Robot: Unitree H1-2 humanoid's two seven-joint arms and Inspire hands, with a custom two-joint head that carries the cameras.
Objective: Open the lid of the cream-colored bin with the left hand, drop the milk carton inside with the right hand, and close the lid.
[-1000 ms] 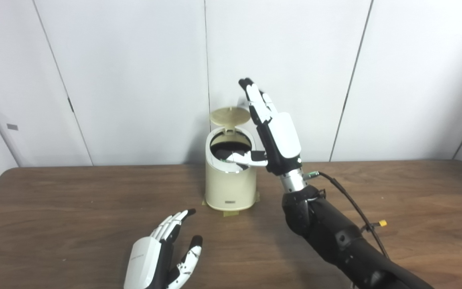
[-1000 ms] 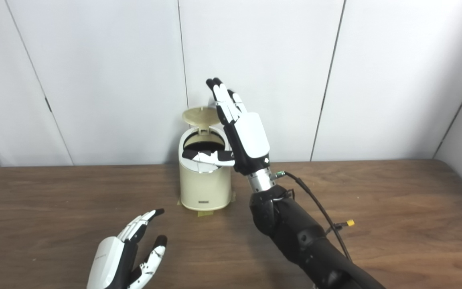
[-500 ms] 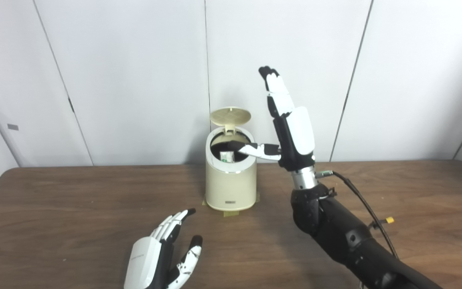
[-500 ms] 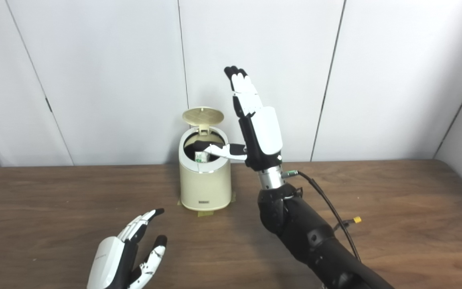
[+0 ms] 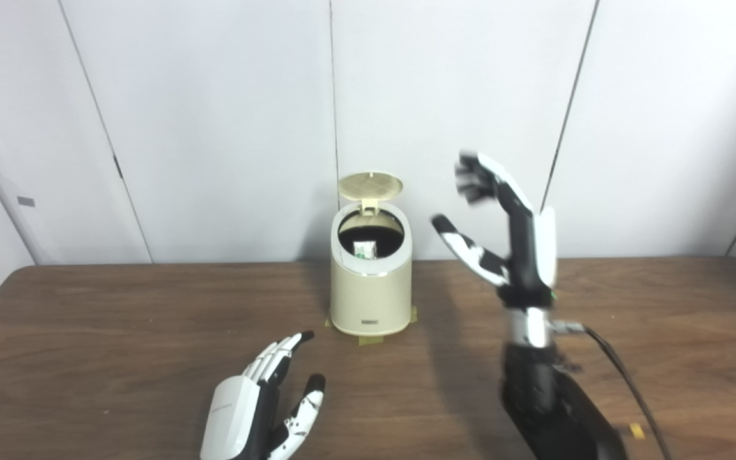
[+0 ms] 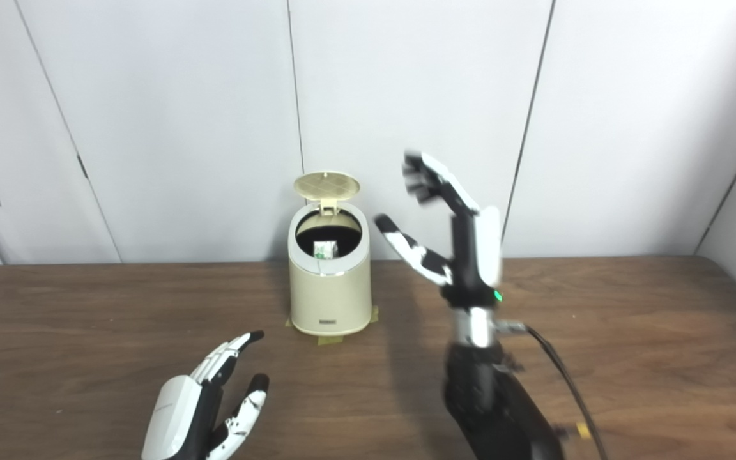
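Note:
The cream-colored bin (image 5: 371,287) stands at the back middle of the table with its round lid (image 5: 370,186) tipped up behind the opening. The milk carton (image 5: 364,248) lies inside the bin, only its top showing in the dark opening. My right hand (image 5: 508,223) is raised to the right of the bin, apart from it, open and empty, blurred by motion. My left hand (image 5: 259,406) rests low near the table's front edge, open, holding nothing, well short of the bin.
The brown wooden table (image 5: 119,332) runs the width of the view, with white wall panels behind it. Strips of tape (image 5: 368,340) mark the bin's base. A black cable (image 5: 623,377) trails from my right forearm.
My right hand has pulled away from over the bin's opening, moving right and slightly higher. The milk carton now shows inside the bin. The lid stays up and the left hand has not moved.

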